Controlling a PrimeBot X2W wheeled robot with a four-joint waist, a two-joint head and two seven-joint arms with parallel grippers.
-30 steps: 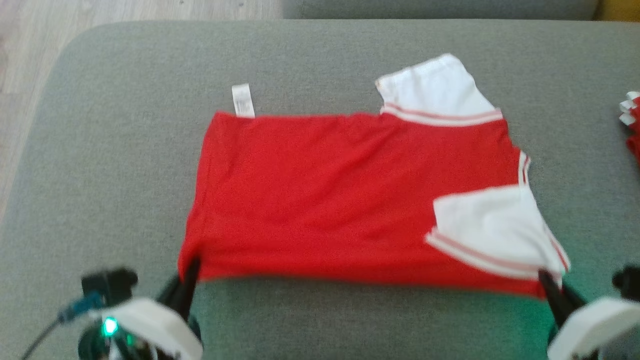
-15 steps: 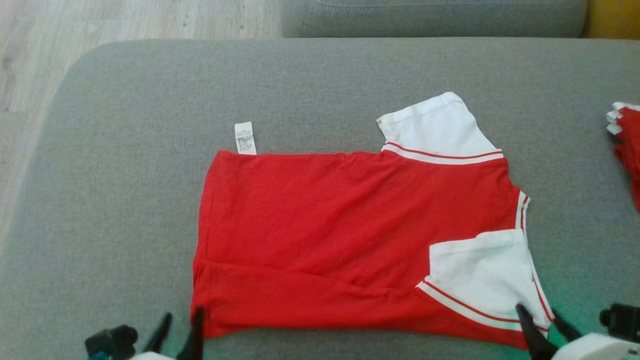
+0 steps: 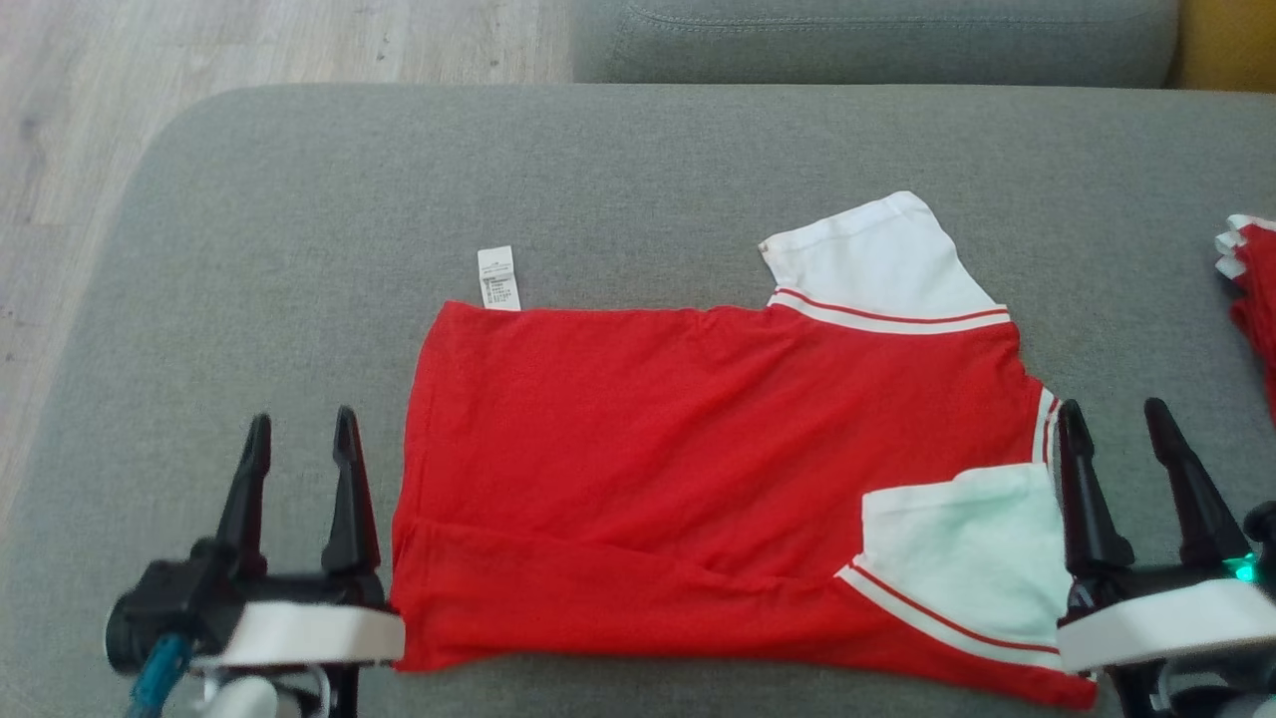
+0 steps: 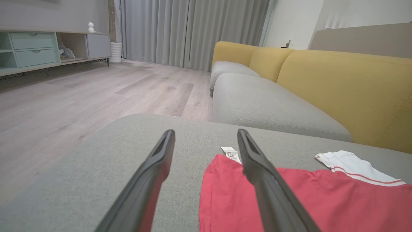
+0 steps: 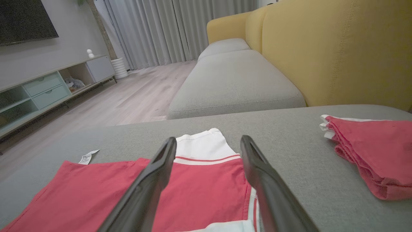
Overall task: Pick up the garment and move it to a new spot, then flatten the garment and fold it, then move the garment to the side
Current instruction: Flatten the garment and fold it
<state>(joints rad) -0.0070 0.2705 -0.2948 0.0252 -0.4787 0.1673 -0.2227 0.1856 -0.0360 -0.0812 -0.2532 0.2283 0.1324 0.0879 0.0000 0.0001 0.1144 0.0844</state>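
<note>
Grey sofa cushion (image 3: 638,150) carries the red-and-white garment (image 3: 678,439), spread flat near its middle. Left gripper (image 3: 301,419) sits just beside the garment's left edge, right gripper (image 3: 1113,409) just beside its right edge. Both sets of jaws stand apart, holding nothing.

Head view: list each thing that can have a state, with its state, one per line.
Red garment: lying flat on the grey cushion, near sleeve folded onto the body, far sleeve sticking out.
Care label: poking out past the far edge.
Left gripper: open, empty, at the garment's left edge.
Right gripper: open, empty, at its right edge.
Second red garment: folded, at the cushion's right.
</note>
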